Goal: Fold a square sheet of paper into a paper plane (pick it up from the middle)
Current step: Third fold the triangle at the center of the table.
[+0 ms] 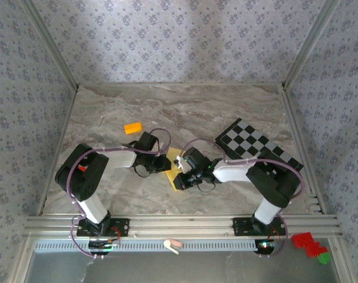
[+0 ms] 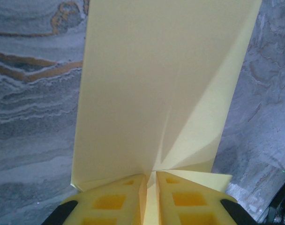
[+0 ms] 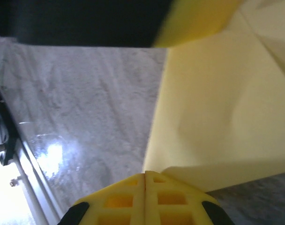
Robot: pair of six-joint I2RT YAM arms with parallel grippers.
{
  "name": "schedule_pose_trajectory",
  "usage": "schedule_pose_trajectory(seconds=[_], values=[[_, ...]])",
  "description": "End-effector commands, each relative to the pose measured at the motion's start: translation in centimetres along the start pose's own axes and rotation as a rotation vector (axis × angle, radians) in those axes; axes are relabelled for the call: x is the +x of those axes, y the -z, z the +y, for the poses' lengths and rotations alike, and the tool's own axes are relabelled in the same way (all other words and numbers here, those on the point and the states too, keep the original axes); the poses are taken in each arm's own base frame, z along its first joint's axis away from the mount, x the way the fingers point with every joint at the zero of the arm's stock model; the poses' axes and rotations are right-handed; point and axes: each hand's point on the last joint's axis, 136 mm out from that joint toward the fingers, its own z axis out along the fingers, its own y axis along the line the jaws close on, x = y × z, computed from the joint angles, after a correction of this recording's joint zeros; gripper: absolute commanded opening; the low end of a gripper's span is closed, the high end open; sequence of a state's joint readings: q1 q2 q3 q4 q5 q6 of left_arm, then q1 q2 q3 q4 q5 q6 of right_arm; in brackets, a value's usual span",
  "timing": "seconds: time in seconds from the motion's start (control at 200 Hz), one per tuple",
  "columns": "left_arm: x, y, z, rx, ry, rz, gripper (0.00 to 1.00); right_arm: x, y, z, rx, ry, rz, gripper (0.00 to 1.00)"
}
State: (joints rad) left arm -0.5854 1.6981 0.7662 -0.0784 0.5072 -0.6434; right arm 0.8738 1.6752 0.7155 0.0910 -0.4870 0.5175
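Square sheet of paper (image 2: 156,93) folded, long axis straight out from left claw (image 2: 151,185) part open over it; right claw (image 3: 145,180) closed on paper's corner.

- I see the paper (image 2: 156,93) as plain pale yellow, unmarked, its creased facets slightly lighter or darker.
- The table (image 1: 196,106) is grey marble with paler streaks. In the left wrist view I pick out a few orange-brown veins.
- The block (image 1: 132,127) is orange.
- The board (image 1: 249,144) is checkered black and white.
- The fingers (image 2: 109,201) of the left gripper (image 2: 151,183) are a deeper yellow, as are those of the right gripper (image 3: 145,183).
- The walls (image 1: 179,35) carry grey-lilac wallpaper with a small repeating floral motif.
- I see the left arm (image 1: 85,174) and right arm (image 1: 276,183) as black with white sections, and their cables (image 1: 114,150) as mauve.
- The bricks (image 1: 305,242) are red and green.
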Motion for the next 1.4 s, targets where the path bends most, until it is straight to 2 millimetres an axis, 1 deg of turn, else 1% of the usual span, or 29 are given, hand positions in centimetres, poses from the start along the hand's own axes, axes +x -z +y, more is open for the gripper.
schedule_pose_trajectory(seconds=[0.0,0.08,0.16,0.25,0.35,0.405,0.51,0.585,0.725,0.81,0.954,1.164,1.274,1.394], values=[[2.4,-1.2,5.1,-0.205,0.042,0.061,0.17,0.0,-0.1,-1.1,0.017,-0.047,0.0,0.0],[2.1,-0.9,4.4,-0.193,0.034,0.054,0.18,1.0,0.0,-2.2,0.043,-0.075,0.02,0.0],[1.3,-0.3,3.3,-0.17,0.022,0.034,0.2,2.1,0.0,-3.4,0.081,-0.1,0.043,0.0],[0.6,0.6,1.4,-0.117,0.009,0.016,0.24,3.1,-0.1,-4.6,0.114,-0.138,0.061,0.0],[0.1,1.9,-0.5,-0.059,0.003,-0.013,0.28,3.8,0.0,-5.2,0.138,-0.161,0.068,0.0],[0.1,2.6,-1.3,-0.036,0.0,-0.028,0.3,4.2,0.0,-5.5,0.148,-0.173,0.074,0.0],[0.9,3.4,-1.9,0.001,0.018,-0.03,0.3,4.7,0.0,-5.7,0.157,-0.182,0.084,0.0],[1.7,3.5,-2.2,0.033,0.036,-0.013,0.27,4.8,0.0,-5.8,0.163,-0.183,0.087,0.0],[2.8,2.8,-2.9,0.094,0.071,0.026,0.13,4.8,0.1,-6.1,0.175,-0.182,0.087,0.0],[3.2,2.3,-3.4,0.123,0.076,0.048,0.08,4.8,0.0,-6.2,0.179,-0.186,0.09,0.0],[4.1,1.1,-3.5,0.133,0.09,0.078,0.04,4.8,-0.1,-6.3,0.181,-0.187,0.097,0.0],[4.8,-0.2,-2.4,0.116,0.123,0.102,0.01,4.7,0.0,-6.3,0.193,-0.183,0.105,0.0],[4.8,-0.6,-1.8,0.094,0.127,0.099,0.01,4.9,0.0,-6.5,0.204,-0.188,0.117,0.0],[4.5,-0.6,-1.1,0.066,0.123,0.091,0.01,5.7,0.3,-7.0,0.24,-0.19,0.151,0.0]])
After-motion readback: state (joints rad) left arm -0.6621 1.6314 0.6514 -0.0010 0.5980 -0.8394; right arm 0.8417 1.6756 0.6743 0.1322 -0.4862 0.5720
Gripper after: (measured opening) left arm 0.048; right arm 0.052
